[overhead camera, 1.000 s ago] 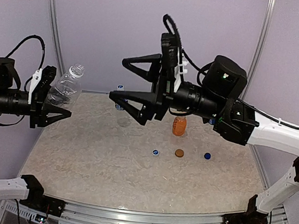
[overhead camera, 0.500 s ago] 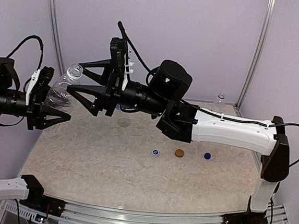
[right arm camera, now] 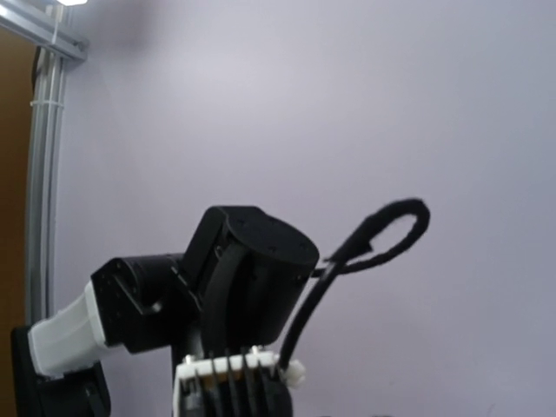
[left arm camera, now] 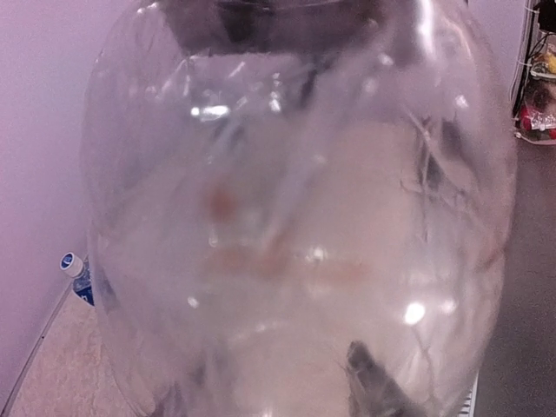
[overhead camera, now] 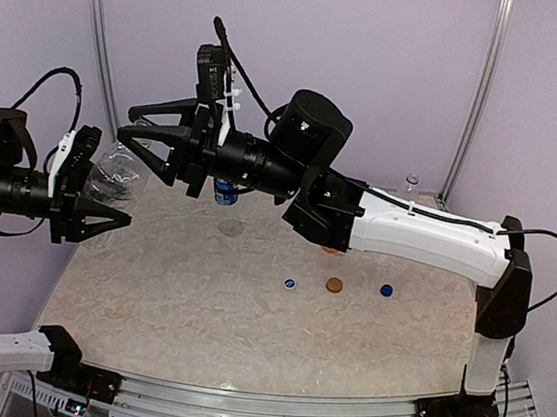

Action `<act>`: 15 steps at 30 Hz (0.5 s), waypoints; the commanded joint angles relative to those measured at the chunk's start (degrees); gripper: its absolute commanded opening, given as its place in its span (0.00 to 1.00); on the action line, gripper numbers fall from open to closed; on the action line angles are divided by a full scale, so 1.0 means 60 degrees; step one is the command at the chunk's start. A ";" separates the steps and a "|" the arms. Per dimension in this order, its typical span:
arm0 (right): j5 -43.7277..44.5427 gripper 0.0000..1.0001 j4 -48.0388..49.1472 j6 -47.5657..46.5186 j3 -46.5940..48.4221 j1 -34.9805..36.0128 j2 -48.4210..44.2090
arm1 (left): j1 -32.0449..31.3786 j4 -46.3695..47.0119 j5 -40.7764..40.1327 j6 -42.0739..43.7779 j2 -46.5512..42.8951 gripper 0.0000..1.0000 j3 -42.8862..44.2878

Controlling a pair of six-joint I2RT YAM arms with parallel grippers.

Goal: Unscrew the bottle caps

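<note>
- As I looked down from the overhead camera, the left gripper [overhead camera: 108, 182] held the clear bottle [overhead camera: 116, 170] in the air above the left edge of the tabletop [overhead camera: 200, 319]. It was clamped on the bottle's body, and the neck tilted up and to the right.
- From the left wrist camera the clear bottle [left arm camera: 295, 226] filled nearly the whole view, blurred.
- The right arm [overhead camera: 404, 224] lay stretched across to the left, with the right gripper [overhead camera: 128, 124] at the top of the clear bottle.
- One finger sat above the neck and one below, with a narrow gap between them. I could not tell whether they pressed on the cap, which was mostly hidden.
- The right wrist camera showed only the left arm [right arm camera: 234, 278] against the purple wall [right arm camera: 391, 104], and none of its own fingers.
- Three loose caps lay in a row on the tabletop, well apart from both grippers: a blue cap [overhead camera: 290, 285], a brown cap [overhead camera: 333, 285] and a second blue cap [overhead camera: 386, 290].
- A blue-labelled bottle [overhead camera: 224, 193] stood at the back, partly behind the right arm.
- A small bottle [overhead camera: 413, 181] stood upright near the back right corner.
</note>
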 commanded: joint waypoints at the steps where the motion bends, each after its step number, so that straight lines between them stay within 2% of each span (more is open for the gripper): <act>1: -0.0056 0.34 -0.1045 0.0027 0.0419 0.0077 0.0310 | -0.0057 -0.0006 0.0097 0.0151 -0.0013 0.27 0.0189; 2: -0.0069 0.28 -0.1240 -0.0013 0.0535 0.0083 0.0351 | -0.0068 0.0007 0.0089 0.0156 -0.0013 0.27 0.0192; 4: -0.0100 0.05 -0.1668 -0.0109 0.0808 0.0076 0.0442 | -0.0071 0.0022 0.0061 0.0138 0.0000 0.27 0.0202; 5: -0.0105 0.00 -0.1893 -0.0162 0.0911 0.0075 0.0475 | -0.0071 0.0048 0.0046 0.0122 0.0001 0.27 0.0216; 8: -0.0134 0.00 -0.2487 -0.0363 0.1098 0.0073 0.0501 | -0.0086 0.0087 0.0002 0.0115 -0.0006 0.27 0.0229; 9: -0.0154 0.00 -0.2526 -0.0397 0.1068 0.0071 0.0466 | -0.0086 0.0090 -0.0013 0.0119 -0.0011 0.30 0.0214; 10: -0.0114 0.00 -0.2580 -0.0416 0.1041 0.0075 0.0431 | -0.0086 0.0096 -0.0042 0.0103 -0.0024 0.39 0.0188; 12: 0.0006 0.00 -0.2749 -0.0537 0.1030 0.0081 0.0327 | -0.0086 0.0219 -0.0161 -0.0022 -0.0061 0.79 0.0084; 13: 0.0135 0.00 -0.2859 -0.0605 0.1043 0.0072 0.0260 | -0.0086 0.0302 -0.0268 -0.0111 -0.0092 0.95 0.0011; 15: 0.0488 0.00 -0.3150 -0.0787 0.1008 0.0035 0.0097 | -0.0086 0.0443 -0.0480 -0.0207 -0.0182 0.99 -0.0118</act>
